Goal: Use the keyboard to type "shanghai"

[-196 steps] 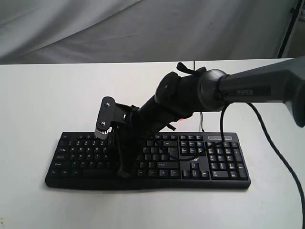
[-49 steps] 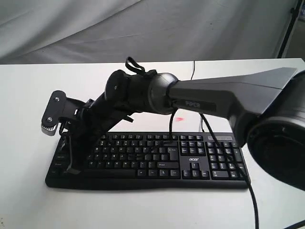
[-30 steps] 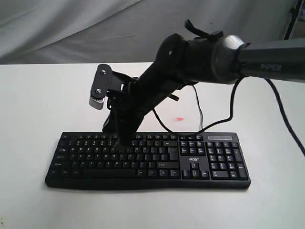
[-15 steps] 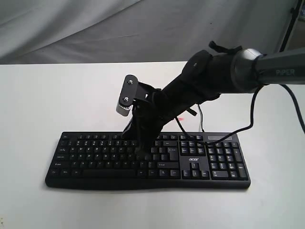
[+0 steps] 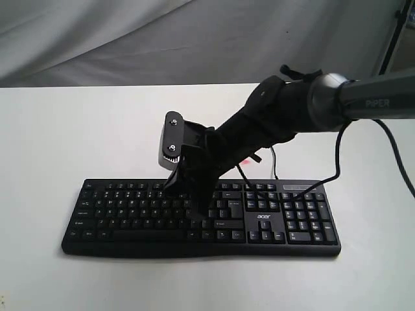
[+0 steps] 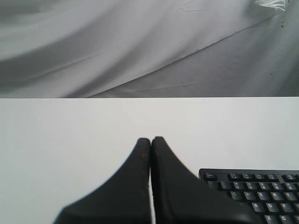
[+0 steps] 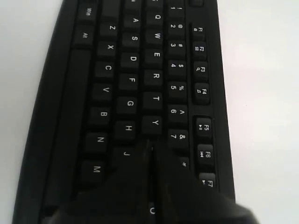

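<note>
The keyboard [image 5: 130, 210] is laid flat on the white table [image 5: 58, 129]. Its long side is stretched from side to side, with the number pad at the right arm's end. The right gripper [image 5: 200, 211] is pinched closed (nothing is held) and pointed down at the keyboard's middle keys, near J and U. The left gripper [image 6: 150, 140] is also pressed closed, high over the table and well away from the keyboard.

Keyboard [image 5: 130, 217] matt black plastic; table [image 5: 58, 136] smooth white; backdrop [image 5: 194, 39] creased cloth.
</note>
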